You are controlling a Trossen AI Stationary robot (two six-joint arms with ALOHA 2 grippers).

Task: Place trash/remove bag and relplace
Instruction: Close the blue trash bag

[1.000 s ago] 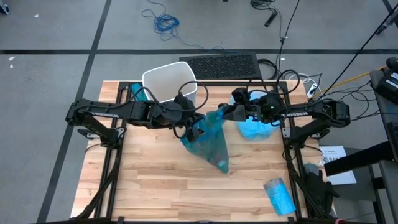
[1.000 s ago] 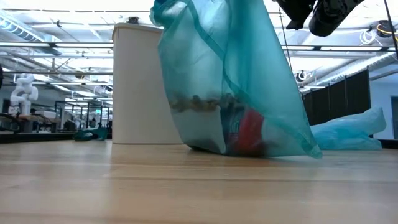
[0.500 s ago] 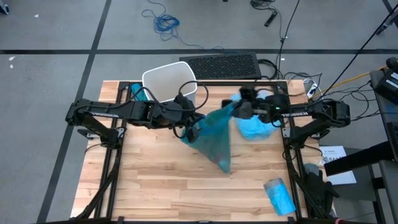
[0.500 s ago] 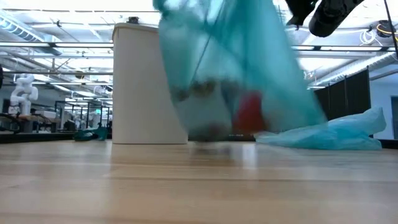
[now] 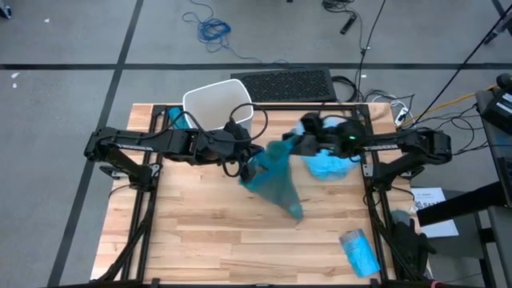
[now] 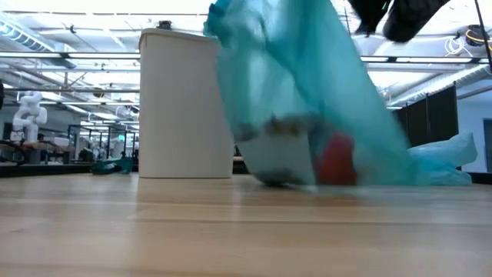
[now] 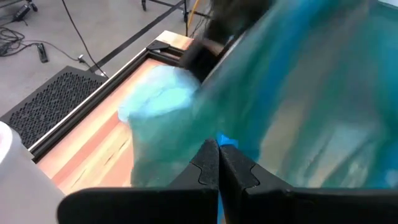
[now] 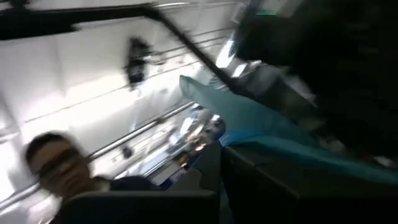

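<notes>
A teal see-through bag [image 5: 276, 180] hangs between my two grippers over the middle of the table. In the low view its sagging bottom [image 6: 288, 175] holds trash: brown wads [image 6: 286, 125] and a red-labelled piece [image 6: 337, 165]. My left gripper [image 5: 242, 158] is shut on the bag's top at its left side. My right gripper [image 5: 298, 144] is shut on the top at its right side. The white bin [image 5: 218, 108] stands just behind the left gripper, with no bag in it. My left gripper pinches the bag's top film [image 7: 227, 140] between its two shut fingers, coming from the table's left and slanting down. The bag hangs below it, blurred; I cannot tell whether its bottom touches the table. My right gripper pinches the bag's top film [image 8: 249, 132] between its two shut fingers, coming from the table's right and tipped upward. The film runs off from the fingers toward the left gripper. Whether it has one layer or several cannot be told.
A second, pale blue bag [image 5: 328, 166] lies crumpled on the table under the right arm. A roll of blue bags [image 5: 358, 250] lies at the near right corner. A black mat [image 5: 284, 84] sits behind the table's far edge. The near half of the tabletop [image 5: 216, 240] is bare wood.
The bag has swung and shaken between the two grippers. Half a second ago its top was drawn out toward the right gripper. Now its loaded bottom has shifted toward the table's right edge, the red piece with it. The left gripper has kept still.
</notes>
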